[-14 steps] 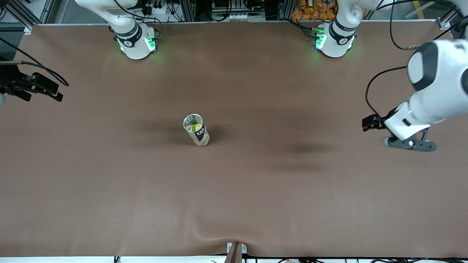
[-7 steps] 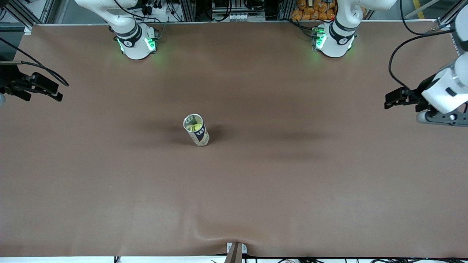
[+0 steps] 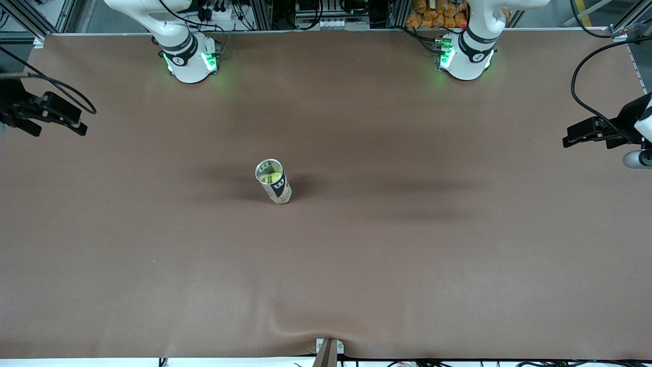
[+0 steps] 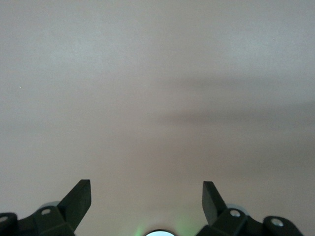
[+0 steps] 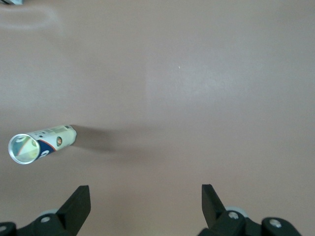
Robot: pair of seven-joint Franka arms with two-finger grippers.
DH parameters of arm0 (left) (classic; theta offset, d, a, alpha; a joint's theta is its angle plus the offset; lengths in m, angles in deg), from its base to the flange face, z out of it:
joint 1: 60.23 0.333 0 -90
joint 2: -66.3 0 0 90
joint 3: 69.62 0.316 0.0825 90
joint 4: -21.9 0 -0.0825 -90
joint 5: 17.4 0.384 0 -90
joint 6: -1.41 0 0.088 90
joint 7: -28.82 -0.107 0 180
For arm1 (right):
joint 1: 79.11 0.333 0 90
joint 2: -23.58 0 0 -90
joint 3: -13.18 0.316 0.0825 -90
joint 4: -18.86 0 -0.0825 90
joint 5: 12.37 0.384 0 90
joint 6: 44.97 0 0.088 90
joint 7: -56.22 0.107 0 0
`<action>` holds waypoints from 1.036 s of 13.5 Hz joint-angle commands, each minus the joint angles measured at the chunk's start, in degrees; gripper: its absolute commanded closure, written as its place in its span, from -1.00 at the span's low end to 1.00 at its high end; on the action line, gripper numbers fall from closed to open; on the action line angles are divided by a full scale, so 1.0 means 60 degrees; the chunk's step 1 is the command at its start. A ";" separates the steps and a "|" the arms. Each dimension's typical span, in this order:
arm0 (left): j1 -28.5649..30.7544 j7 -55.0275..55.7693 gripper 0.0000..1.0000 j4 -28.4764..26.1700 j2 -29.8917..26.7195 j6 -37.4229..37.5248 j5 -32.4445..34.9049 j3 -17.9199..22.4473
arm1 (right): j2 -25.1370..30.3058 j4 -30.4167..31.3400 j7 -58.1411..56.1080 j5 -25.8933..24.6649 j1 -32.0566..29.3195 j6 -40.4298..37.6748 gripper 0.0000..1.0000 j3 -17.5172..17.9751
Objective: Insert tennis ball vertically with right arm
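Observation:
A tennis ball can (image 3: 273,181) stands upright in the middle of the brown table (image 3: 407,265), its mouth open. A yellow tennis ball (image 3: 275,178) sits inside it. The can also shows in the right wrist view (image 5: 42,143), well apart from the fingers. My right gripper (image 5: 145,189) is open and empty over bare table at the right arm's end; only its black wrist parts (image 3: 46,112) and fingers show in the front view. My left gripper (image 4: 146,184) is open and empty over bare table at the left arm's end; its wrist (image 3: 606,130) shows at the front view's edge.
The two arm bases (image 3: 188,58) (image 3: 466,56) stand at the table's edge farthest from the front camera, with green lights on. A small bracket (image 3: 328,349) sits at the edge nearest the camera. Cables hang from both wrists.
The left arm has swung away toward its end of the table and mostly out of the front view. The right wrist has shifted slightly. The can has not moved.

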 commanded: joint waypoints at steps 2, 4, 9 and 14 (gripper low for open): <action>0.0877 0.1161 -1.00 0.0374 0.0105 0.0727 0.0093 -0.1118 | -0.0010 -0.0370 -0.0002 -0.0026 0.0445 -0.0206 -1.00 0.0024; 0.1155 0.1415 -1.00 0.0374 0.0017 0.0831 0.0137 -0.1558 | 0.0004 -0.0370 -0.0075 -0.0332 0.0563 -0.0497 -1.00 0.0010; 0.1699 0.1211 -1.00 0.0374 -0.0101 0.0831 0.0225 -0.2103 | -0.0010 -0.0853 -0.0017 -0.0407 0.0739 -0.1320 -1.00 0.0083; 0.1349 0.1079 -1.00 0.0374 -0.0174 0.0831 0.0370 -0.1797 | -0.0054 -0.0868 -0.0075 -0.0465 0.0739 -0.0927 -1.00 0.0054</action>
